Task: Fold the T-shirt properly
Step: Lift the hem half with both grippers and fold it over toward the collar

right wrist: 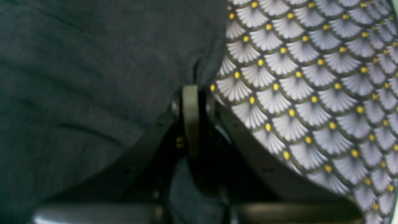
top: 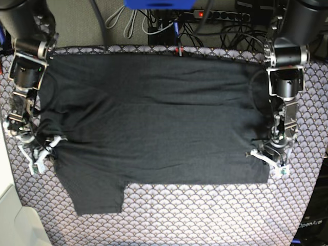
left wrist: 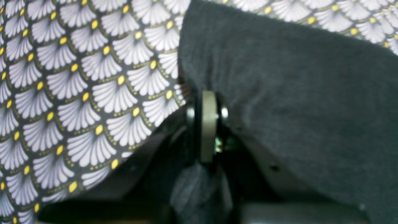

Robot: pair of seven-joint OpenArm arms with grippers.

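Cloth of the T-shirt [top: 154, 123] is pinched in left end effector [top: 267, 155] and right end effector [top: 47, 145].

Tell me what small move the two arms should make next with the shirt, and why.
Probably lift both pinched edges a little and carry them toward the near hem. The left gripper and right gripper each look shut on an edge of the T-shirt, which lies spread flat on the patterned tablecloth, one sleeve still sticking out at the near edge.

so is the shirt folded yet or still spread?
Partly folded: T-shirt forms a wide band with one sleeve out, both claws pinching its side edges.
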